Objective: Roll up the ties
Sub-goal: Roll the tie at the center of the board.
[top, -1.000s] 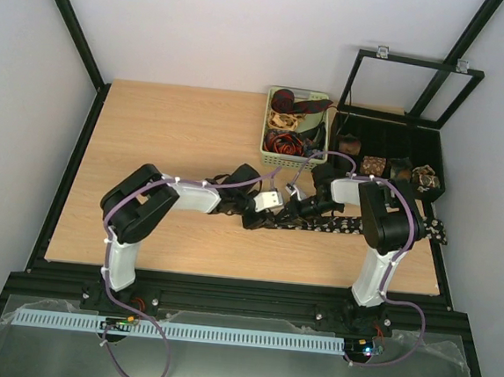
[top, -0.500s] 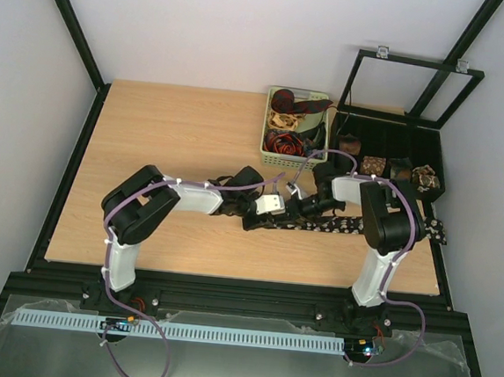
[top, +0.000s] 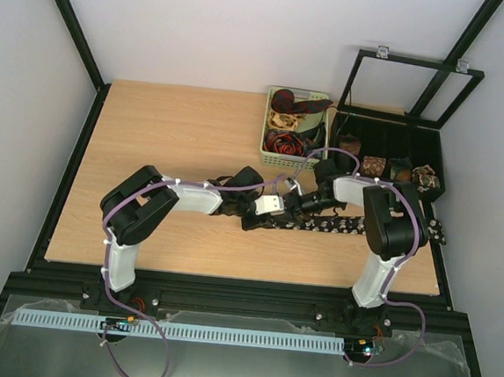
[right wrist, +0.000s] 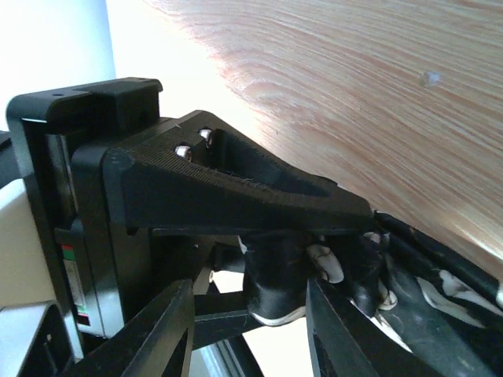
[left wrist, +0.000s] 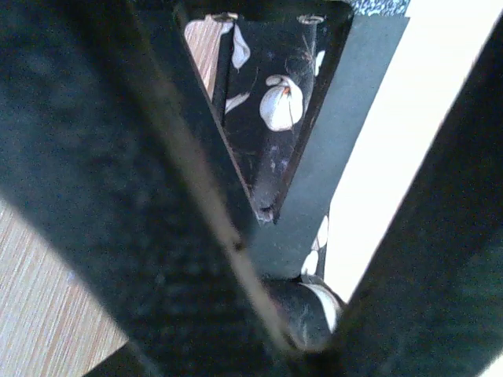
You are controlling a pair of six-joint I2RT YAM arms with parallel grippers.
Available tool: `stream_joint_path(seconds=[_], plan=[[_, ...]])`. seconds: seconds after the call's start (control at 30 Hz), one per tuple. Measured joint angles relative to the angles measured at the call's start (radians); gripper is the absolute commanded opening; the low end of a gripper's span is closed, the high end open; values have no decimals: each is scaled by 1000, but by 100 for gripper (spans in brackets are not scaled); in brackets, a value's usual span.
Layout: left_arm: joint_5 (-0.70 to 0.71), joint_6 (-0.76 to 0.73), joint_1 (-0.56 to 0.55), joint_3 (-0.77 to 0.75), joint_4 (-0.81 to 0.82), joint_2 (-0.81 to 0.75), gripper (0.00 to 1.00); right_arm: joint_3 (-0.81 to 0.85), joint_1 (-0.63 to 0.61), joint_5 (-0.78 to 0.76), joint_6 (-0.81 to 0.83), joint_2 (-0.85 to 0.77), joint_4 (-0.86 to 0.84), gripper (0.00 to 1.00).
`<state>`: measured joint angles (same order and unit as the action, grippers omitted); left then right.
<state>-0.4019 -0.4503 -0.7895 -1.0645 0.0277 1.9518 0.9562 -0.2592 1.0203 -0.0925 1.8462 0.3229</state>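
Right jaws newly wider astride coiled, glossy black white-petalled tie [top: 342, 224]; left jaws tight on it.

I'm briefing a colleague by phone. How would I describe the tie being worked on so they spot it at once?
On the wooden table, look in front of the green basket, toward the right edge. The black tie lies there as a long flat strip. It alone is stretched out, black with white marks; the other ties sit bunched in the basket and the black case.
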Motion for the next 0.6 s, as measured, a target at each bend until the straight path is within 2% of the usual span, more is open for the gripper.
stream_joint_path(seconds=[0.1,0.17,0.3,0.4,0.5,0.6], plan=[[0,-4,0,6,0,-4,33,-1,-14,-11,-22,5,-24,35],[-1,-3,0,6,0,-4,33,-1,-16,-22,-30,14,-42,22],[1,-4,0,6,0,-4,33,-3,-16,-50,-51,38,-68,15],[2,-5,0,11,6,-6,34,-1,-16,-64,-41,48,-67,3],[3,-6,0,12,7,-6,37,5,-16,-73,-32,56,-61,1],[4,-3,0,14,9,-6,45,14,-16,-89,-14,58,-48,1]])
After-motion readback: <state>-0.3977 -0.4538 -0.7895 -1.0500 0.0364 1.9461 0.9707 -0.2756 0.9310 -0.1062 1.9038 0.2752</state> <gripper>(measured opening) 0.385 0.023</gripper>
